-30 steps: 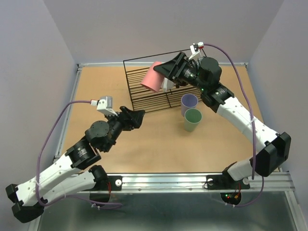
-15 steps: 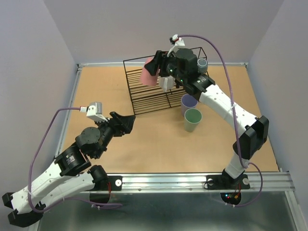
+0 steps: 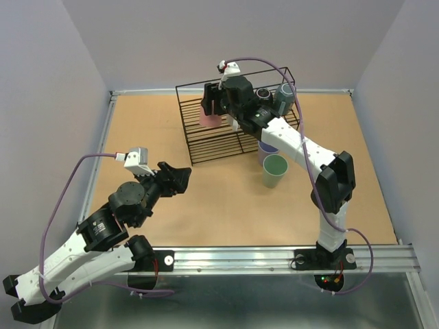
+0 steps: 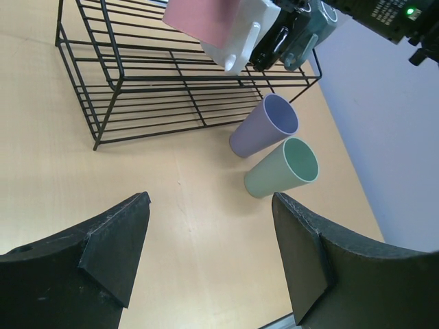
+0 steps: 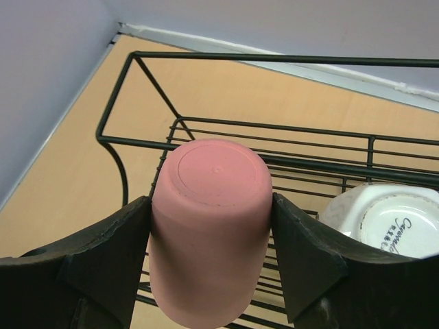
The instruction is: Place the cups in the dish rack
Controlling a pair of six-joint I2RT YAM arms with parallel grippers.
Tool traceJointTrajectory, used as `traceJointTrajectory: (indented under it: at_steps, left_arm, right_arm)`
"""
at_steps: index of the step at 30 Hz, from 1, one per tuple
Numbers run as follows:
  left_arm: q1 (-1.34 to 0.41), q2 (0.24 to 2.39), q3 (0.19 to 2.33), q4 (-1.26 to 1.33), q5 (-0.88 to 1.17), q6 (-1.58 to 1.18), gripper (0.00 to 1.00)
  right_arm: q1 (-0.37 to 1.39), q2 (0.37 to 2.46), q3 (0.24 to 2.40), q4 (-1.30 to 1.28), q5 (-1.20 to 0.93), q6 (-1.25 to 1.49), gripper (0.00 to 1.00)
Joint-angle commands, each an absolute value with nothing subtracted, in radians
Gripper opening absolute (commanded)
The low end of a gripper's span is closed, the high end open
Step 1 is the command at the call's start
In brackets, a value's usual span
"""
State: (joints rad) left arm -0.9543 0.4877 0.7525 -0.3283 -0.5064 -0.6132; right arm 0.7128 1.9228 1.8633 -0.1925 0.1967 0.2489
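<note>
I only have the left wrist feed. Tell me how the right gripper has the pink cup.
Observer: Right wrist view: the right gripper is shut on the pink cup, gripped from both sides, flat base facing the camera.
Operator: Report what's beside it.
Observer: A white mug sits upturned in the dish rack, printed base showing.
Operator: List the rest in the rack.
Observer: Top view: a black mug and a grey-blue mug at its right end.
</note>
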Motion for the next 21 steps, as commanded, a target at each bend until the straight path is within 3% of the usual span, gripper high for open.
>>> traceJointTrajectory:
  at_steps: [1,21]
  left_arm:
    - [-0.957,0.482,0.795,-0.318,-0.515,-0.575,0.82]
    - [-0.959,0.434,0.807,-0.391,-0.494,-0.586,0.80]
  right_arm:
    - [0.716,1.933,1.941,-0.138,0.271,0.196,0.00]
    - [0.733,1.985,1.747,0.109,0.360,0.155,0.00]
